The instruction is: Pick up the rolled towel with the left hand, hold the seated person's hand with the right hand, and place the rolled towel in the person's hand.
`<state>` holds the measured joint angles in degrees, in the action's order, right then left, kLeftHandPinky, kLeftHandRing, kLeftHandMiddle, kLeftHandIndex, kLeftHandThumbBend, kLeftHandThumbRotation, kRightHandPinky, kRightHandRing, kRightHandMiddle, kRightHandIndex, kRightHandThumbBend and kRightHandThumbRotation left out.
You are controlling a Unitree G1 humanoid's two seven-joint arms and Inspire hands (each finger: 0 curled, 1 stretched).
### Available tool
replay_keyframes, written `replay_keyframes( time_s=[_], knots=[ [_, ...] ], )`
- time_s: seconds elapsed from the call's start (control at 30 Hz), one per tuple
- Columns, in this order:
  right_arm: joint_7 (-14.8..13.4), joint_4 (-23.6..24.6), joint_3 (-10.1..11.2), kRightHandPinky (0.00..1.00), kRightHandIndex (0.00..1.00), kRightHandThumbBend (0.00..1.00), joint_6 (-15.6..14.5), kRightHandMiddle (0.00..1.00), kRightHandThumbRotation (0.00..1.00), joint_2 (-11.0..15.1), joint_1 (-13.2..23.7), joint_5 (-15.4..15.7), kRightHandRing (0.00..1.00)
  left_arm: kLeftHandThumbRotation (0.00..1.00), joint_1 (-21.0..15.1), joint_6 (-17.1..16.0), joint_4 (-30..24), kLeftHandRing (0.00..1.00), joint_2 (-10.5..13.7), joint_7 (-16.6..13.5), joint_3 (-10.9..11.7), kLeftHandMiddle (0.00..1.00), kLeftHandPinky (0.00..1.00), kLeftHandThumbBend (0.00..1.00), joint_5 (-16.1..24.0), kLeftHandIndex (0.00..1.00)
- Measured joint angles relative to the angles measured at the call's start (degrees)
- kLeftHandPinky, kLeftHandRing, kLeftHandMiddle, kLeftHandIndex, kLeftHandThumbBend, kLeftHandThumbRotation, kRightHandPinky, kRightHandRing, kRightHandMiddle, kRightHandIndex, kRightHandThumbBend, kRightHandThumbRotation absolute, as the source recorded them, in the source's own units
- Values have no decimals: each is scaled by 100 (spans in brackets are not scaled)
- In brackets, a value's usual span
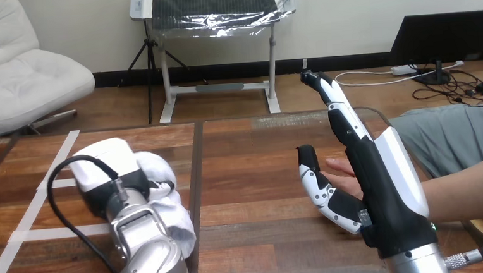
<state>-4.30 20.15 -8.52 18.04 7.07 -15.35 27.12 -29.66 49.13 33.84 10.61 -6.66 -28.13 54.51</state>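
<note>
Silver at the bottom edge: my left arm comes in at the left, my right arm at the right. Just past the left wrist, the left hand sits on the towel, its back towards me. The white roll bulges out on the hand's right side, and its long axis seems to run near-to-far. I cannot tell whether that hand has a grip on it. The towel looks to be low on the bench, not lifted.

Across the bench, my right hand stands edge-up with its fingers straight and pointing away, the thumb spread to the left. The person's hand shows in the gap between thumb and palm, reaching in from the right. Nothing is curled round it, so I judge it not yet held.

The move turns on this: the towel lies well apart to the left of the person's hand, so the left arm must carry it rightward across the bench.
</note>
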Motion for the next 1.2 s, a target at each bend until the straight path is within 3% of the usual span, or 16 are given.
replay_keyframes(
  time_s=[0.77, 1.2],
  knots=[
    [42, 126, -1, 100, 96, 0, -53, 100, 0, -1, -20, -21, 100, 3, 70, -287, -53, 17, -237, -635, 5, 26, 12, 71, -348, 51],
    [42, 145, 0, 100, 96, 0, -53, 100, 0, 0, -22, -25, 100, 5, 358, -833, -166, 18, -195, -1247, 249, 28, 13, 69, -641, 51]
  ],
)
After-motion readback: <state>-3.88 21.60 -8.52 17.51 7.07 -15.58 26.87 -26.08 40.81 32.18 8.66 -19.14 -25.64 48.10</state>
